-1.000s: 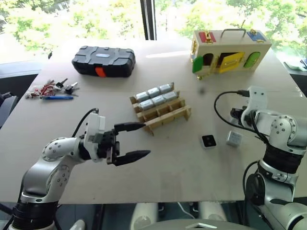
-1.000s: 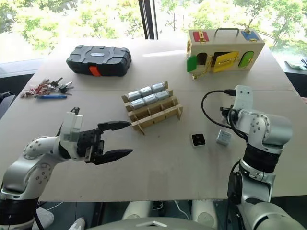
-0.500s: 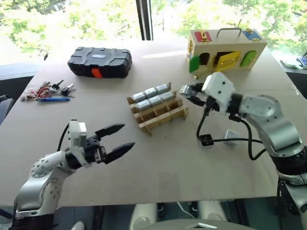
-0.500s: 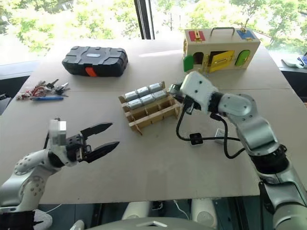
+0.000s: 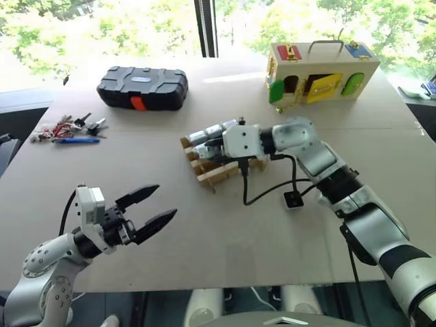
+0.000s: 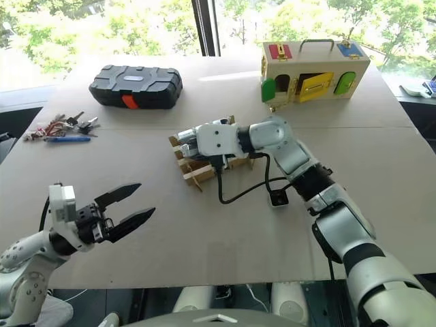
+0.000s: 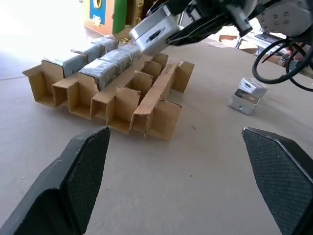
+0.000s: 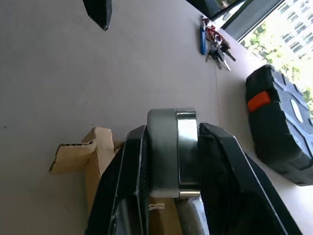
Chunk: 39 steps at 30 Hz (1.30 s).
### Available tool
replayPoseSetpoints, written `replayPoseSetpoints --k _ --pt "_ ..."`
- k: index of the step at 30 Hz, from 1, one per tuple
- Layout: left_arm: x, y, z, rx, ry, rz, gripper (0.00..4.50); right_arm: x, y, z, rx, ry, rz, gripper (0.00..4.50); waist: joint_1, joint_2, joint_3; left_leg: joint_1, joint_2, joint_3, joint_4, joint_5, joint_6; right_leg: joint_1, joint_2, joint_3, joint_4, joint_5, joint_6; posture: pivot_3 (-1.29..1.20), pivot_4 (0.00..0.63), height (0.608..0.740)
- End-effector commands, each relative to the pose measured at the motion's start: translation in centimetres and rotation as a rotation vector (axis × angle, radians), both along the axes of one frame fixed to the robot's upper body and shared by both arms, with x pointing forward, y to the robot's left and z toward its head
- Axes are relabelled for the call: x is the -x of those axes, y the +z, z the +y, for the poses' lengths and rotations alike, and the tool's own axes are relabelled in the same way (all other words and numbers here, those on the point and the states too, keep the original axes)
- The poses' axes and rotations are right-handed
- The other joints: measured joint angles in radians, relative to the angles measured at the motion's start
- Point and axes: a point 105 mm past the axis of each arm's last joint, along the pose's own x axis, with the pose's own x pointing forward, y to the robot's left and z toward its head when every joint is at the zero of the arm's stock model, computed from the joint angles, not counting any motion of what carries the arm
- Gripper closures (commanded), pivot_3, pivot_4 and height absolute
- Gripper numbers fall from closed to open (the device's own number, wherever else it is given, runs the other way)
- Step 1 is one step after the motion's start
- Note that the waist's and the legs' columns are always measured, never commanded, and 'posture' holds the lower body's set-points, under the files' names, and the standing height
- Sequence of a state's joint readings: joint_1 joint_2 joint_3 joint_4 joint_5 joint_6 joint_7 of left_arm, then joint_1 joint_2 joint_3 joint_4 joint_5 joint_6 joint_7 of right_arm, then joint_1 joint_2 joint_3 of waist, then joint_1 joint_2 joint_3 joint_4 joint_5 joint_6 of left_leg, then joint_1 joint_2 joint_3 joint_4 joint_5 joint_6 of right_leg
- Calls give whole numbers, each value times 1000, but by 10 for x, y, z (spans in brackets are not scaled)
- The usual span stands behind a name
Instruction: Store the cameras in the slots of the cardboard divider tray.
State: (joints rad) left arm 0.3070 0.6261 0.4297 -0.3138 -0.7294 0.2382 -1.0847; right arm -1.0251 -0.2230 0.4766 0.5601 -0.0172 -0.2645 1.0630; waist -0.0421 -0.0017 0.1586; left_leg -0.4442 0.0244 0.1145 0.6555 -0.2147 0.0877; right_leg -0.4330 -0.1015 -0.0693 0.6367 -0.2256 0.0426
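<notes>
The cardboard divider tray lies mid-table, and several silver-grey cameras sit in its far rows. My right gripper hovers over the tray's near-left part, shut on another silver camera. The left wrist view has that held camera above the tray. One loose camera lies black face up to the right of the tray, and another lies beside it. My left gripper stands open and empty near the table's front left, pointing at the tray.
A black ribbed case sits at the back left, with keys and a blue pen at the left edge. A wooden box with coloured doors stands at the back right. My right wrist's black cable loops over the table beside the tray.
My right arm has swung left from beside the loose cameras to over the tray, rolling its wrist, with the camera in its grip. The left gripper has drawn back leftward, still open.
</notes>
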Motion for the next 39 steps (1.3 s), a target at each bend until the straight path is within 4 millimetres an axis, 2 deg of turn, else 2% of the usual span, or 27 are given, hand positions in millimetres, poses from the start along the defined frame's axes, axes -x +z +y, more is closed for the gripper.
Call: replayPoseSetpoints --k 1,5,13,25,28,30,31,32,35,39 --pt "6 9 0 -12 10 -50 0 -5 8 9 -3 20 -48 3654 -2 0 0 0 0 0 0 0 0 0 0 0 0 0 0 0 150 740" --pt "7 10 0 -11 20 -57 0 -5 -7 7 71 51 -49 3654 2 0 0 0 0 0 -2 1 -1 -2 0 0 1 0 0 0 150 740" --pt "9 10 -1 -10 27 -57 0 -3 -23 4 147 88 -7 3654 0 0 0 1 0 0 -2 1 -2 -2 -1 0 3 0 0 0 150 740" --pt "13 9 -4 -19 25 -62 0 -3 -39 7 270 103 87 3654 -1 0 0 1 0 1 -3 1 -2 -4 -3 2 4 0 -1 0 150 740" --pt "13 9 -5 -20 26 -67 0 -2 -36 11 285 105 142 3654 -3 0 0 1 -1 0 -4 1 -2 -4 -3 2 4 0 -1 0 150 740" --pt "13 9 -6 -20 25 -69 0 -1 -31 13 279 105 189 2621 -3 0 0 1 0 0 -4 1 -2 -4 -3 2 4 0 -1 0 150 740" --pt "13 10 -7 -19 25 -70 0 -2 -27 13 266 99 192 2298 -3 0 0 1 0 0 -5 1 -2 -5 -3 2 4 0 -1 0 150 740" --pt "13 10 -7 -18 24 -71 0 -3 -25 14 256 93 192 1722 -3 0 0 1 0 0 -5 1 -2 -5 -3 2 4 0 -1 0 150 740" --pt "9 11 -9 -14 19 -74 0 -11 -4 15 157 46 162 470 -3 0 0 0 -1 0 -5 1 -2 -6 -4 4 4 0 -1 0 150 740" --pt "3 12 -14 -5 -5 -77 0 -12 27 5 15 9 172 470 -1 0 0 -3 -1 0 -5 1 -3 -9 -5 4 4 0 -2 0 150 740"
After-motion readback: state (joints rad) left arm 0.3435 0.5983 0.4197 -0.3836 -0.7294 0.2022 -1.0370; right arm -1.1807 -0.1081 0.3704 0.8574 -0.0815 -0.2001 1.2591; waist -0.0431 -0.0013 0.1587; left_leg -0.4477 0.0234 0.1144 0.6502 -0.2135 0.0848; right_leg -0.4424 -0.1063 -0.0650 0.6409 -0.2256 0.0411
